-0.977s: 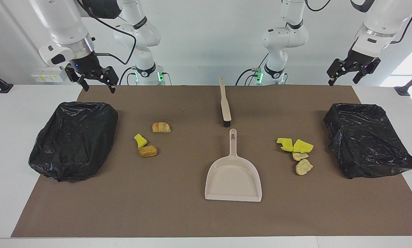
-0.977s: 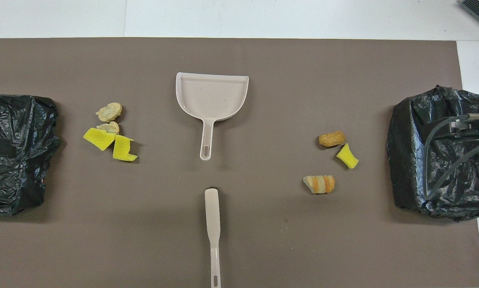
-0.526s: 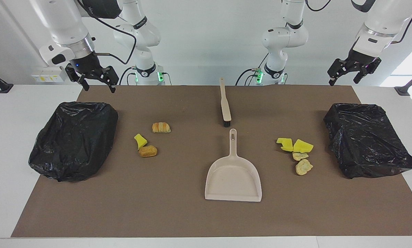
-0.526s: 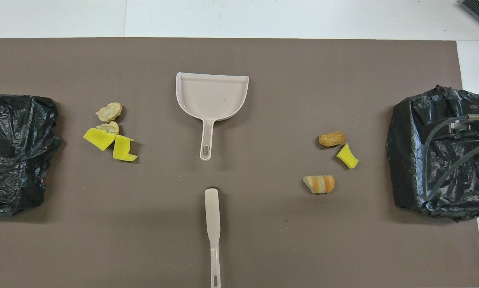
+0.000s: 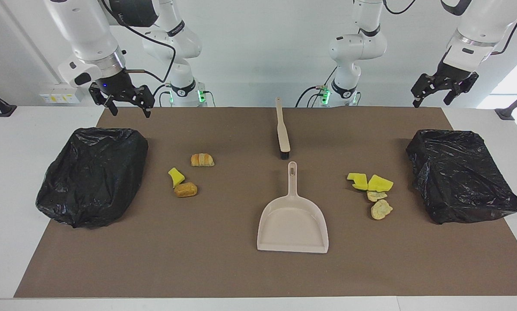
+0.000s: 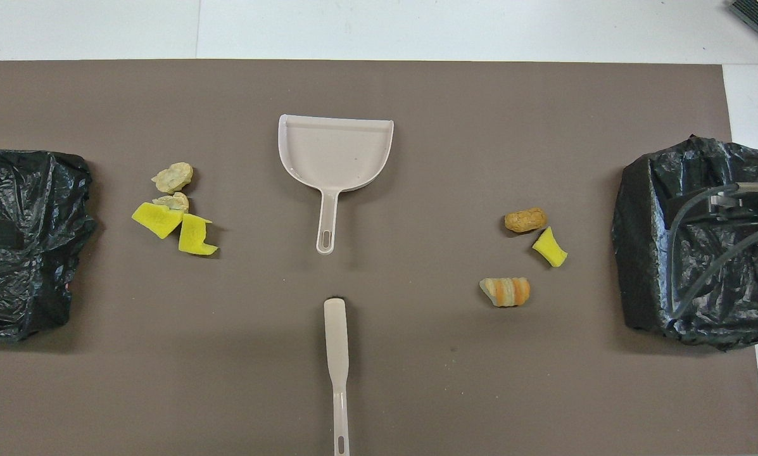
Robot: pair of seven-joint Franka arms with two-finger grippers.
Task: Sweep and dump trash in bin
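Lying flat on the brown mat (image 5: 223, 268), the brush (image 5: 283, 134) sits in the upper middle of the frame in the facing view. Its long stick points straight at the robots. The thin handle end is nearer to them and the black bristles are at the end by the dustpan (image 5: 293, 226). The dustpan lies lower in the frame, in line with the brush, and the two do not touch.

The trash (image 5: 185, 189) is in two small heaps on the mat, one toward the right arm's end and the second heap (image 5: 380, 183) toward the left arm's end. Each heap has a black bin (image 5: 94, 175) near it.

The right tool (image 5: 131, 113) hangs in the air at the top of the frame, over the mat's corner. Its fingers are spread wide and hold nothing. The left tool (image 5: 431, 103) hangs over the counter's edge at the other top corner, also spread and empty.

I think picking up the brush comes first. It lies about midway between the two tools, so neither is much nearer. Whichever tool goes should close its fingers across the thin handle, not along it.
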